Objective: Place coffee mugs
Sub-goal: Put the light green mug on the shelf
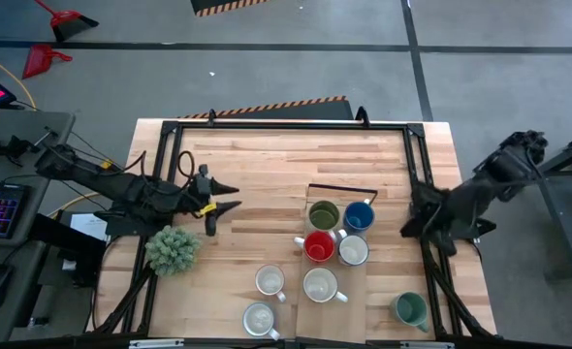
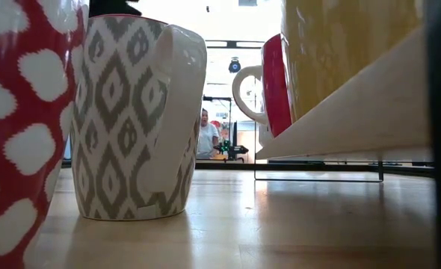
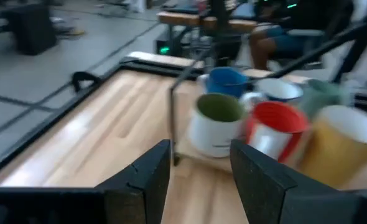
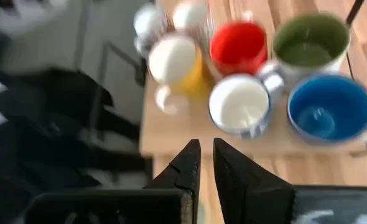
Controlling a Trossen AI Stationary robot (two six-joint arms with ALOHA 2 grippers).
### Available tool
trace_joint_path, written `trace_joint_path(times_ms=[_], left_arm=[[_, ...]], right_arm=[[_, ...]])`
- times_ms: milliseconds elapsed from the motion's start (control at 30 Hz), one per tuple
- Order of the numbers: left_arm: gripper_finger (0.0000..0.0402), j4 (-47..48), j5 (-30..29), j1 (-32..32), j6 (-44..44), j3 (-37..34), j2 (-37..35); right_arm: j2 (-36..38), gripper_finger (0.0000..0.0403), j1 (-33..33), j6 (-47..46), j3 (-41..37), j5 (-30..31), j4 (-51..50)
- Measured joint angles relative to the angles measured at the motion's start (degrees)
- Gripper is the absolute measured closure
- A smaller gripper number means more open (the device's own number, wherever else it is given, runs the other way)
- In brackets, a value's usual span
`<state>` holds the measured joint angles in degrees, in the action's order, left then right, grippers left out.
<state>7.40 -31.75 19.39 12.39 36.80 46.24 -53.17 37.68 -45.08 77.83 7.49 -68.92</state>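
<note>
The left gripper (image 1: 230, 197) hovers at the table's nine o'clock side, fingers spread and holding nothing, aimed toward three o'clock at the mugs on the low wooden tray (image 1: 336, 289). The right gripper (image 1: 409, 225) moves at three o'clock, fingers nearly pressed together, also empty. On the tray sit the olive mug (image 1: 324, 214), blue mug (image 1: 359, 216), red mug (image 1: 318, 246), a white one and a yellow one. Two patterned mugs (image 1: 270, 281) stand off the tray toward six o'clock, beside the plant (image 1: 173, 249); the teal mug (image 1: 410, 309) sits at five o'clock. A good next pick probably means approaching a loose mug squarely and pinching its rim.
</note>
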Motion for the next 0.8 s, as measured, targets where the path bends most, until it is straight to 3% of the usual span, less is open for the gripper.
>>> trace_joint_path(times_ms=[100, 233, 367, 600, 800], left_arm=[[0.0247, -0.35, -2.19, 0.00, 2.01, 0.00, -0.06], [0.0247, -0.16, -2.56, 0.00, 12.46, 0.00, -0.02], [0.0248, 0.31, 2.10, 0.00, 18.01, 0.00, 0.75], [0.0248, -1.20, 3.40, 0.01, 19.63, 0.00, 3.75], [0.0248, -1.36, -1.40, 0.00, 17.53, 0.00, 5.02]], right_arm=[[-3.25, 0.0380, 4.39, -3.09, 2.11, 2.05, -6.34], [-4.09, 0.0393, 11.00, -10.86, -0.90, 4.39, -10.70], [-4.00, 0.0401, 17.03, -17.68, -6.13, 4.44, -9.17], [-6.89, 0.0392, 21.56, -27.34, -11.67, -5.93, -1.74], [-12.04, 0.0341, 21.76, -27.58, -11.96, -9.29, -0.09]])
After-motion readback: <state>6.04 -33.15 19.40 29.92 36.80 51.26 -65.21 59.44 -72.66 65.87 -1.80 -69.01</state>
